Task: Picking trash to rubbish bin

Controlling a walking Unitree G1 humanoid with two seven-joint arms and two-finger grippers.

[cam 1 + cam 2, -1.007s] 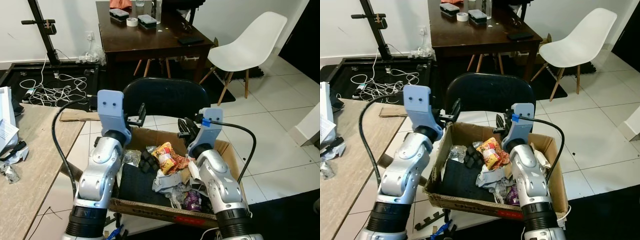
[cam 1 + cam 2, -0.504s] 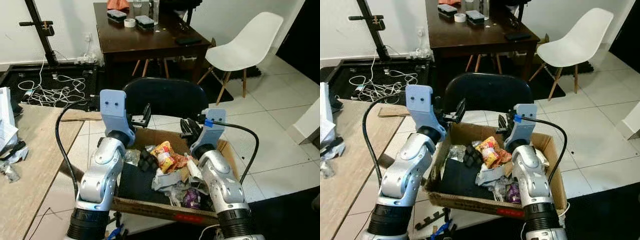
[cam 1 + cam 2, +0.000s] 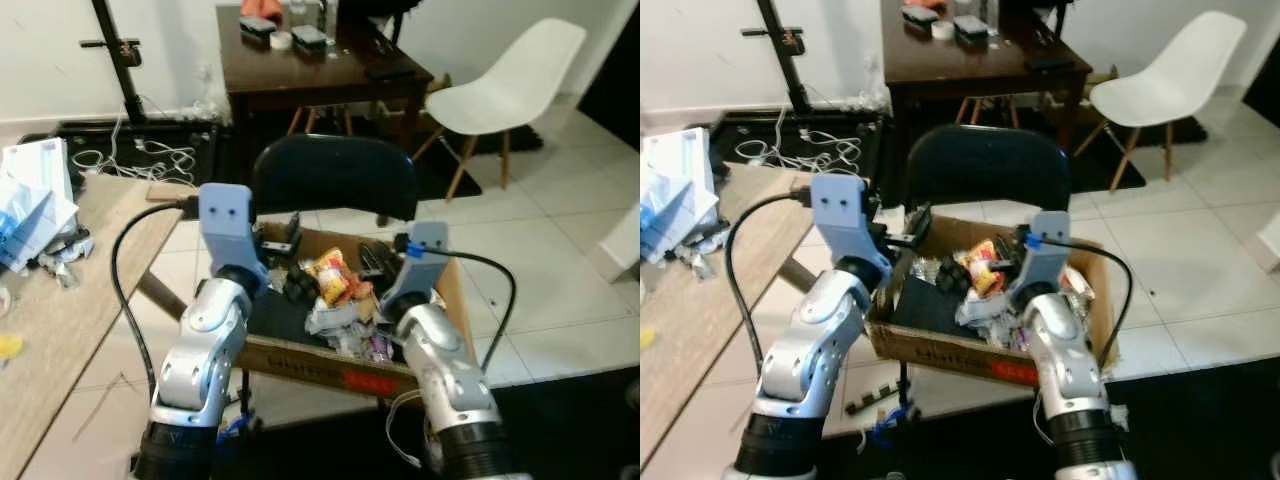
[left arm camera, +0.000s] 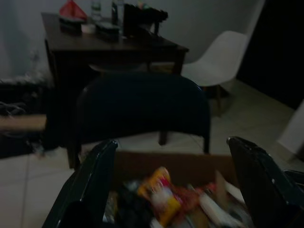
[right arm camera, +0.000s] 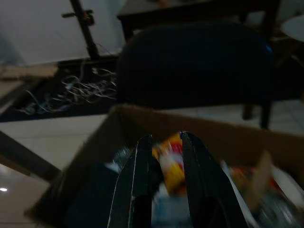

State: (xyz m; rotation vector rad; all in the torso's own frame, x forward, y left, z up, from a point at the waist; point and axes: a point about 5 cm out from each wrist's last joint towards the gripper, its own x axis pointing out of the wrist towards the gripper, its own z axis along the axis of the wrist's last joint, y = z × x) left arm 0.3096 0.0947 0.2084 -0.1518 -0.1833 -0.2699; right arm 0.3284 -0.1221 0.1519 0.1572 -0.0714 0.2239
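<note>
Two pincers over cardboard box (image 3: 940,345) of crinkled wrappers (image 3: 985,268), left pincer (image 4: 171,185) spread wide, right pincer (image 5: 165,156) nearly closed, empty.

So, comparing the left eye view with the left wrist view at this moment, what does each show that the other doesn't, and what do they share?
Left eye view alone: both silver arms, the right gripper at the far rim of the cardboard box, the wooden table with papers, and cables on the floor.

Left wrist view alone: the left gripper seen from behind, its fingers spread wide above the box.

Both: the trash-filled box, the yellow snack wrapper, the black chair, the dark table and the white chair.
</note>
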